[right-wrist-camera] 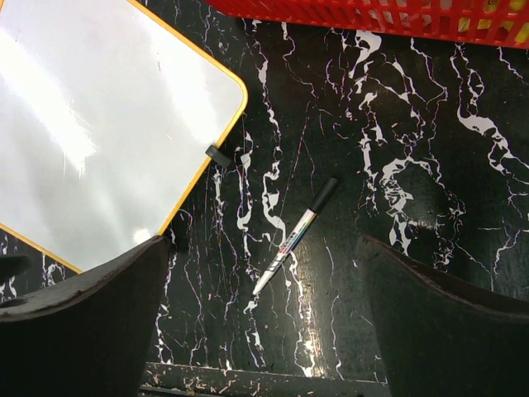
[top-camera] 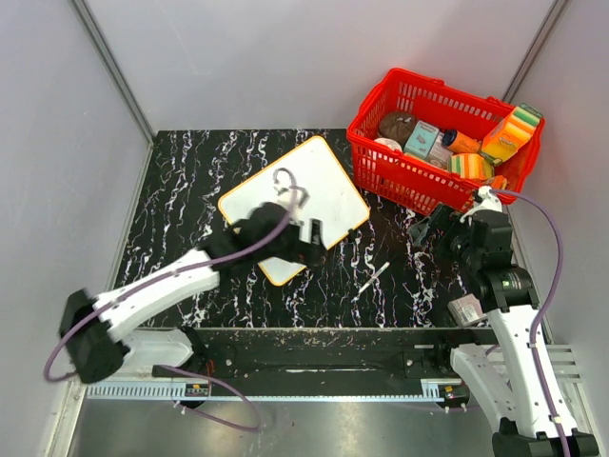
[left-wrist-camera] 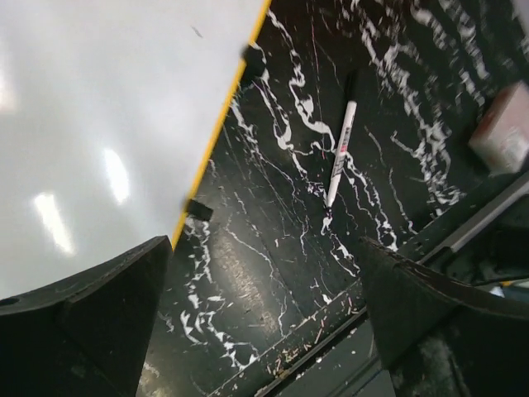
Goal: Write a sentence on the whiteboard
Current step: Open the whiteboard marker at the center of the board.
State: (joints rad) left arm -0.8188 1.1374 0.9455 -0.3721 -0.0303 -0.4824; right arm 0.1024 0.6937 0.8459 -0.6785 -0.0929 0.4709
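The whiteboard (top-camera: 304, 181), white with an orange-yellow rim, lies tilted on the black marbled table and is blank. My left gripper (top-camera: 317, 241) hovers open over its near right edge; the left wrist view shows the board (left-wrist-camera: 99, 124) at upper left and nothing between the open gripper (left-wrist-camera: 264, 331) fingers. A white marker with a black cap (top-camera: 374, 276) lies on the table right of the board, apart from it. It shows in both wrist views (left-wrist-camera: 339, 157) (right-wrist-camera: 296, 236). My right gripper (top-camera: 433, 228) stands open above the table, in front of the basket, with the marker below it (right-wrist-camera: 264, 322).
A red basket (top-camera: 400, 176) with sponges, cans and small packs stands at the back right, its wall along the top of the right wrist view (right-wrist-camera: 372, 16). A small box (top-camera: 466, 309) lies near the right arm. The table's front edge runs just below the marker.
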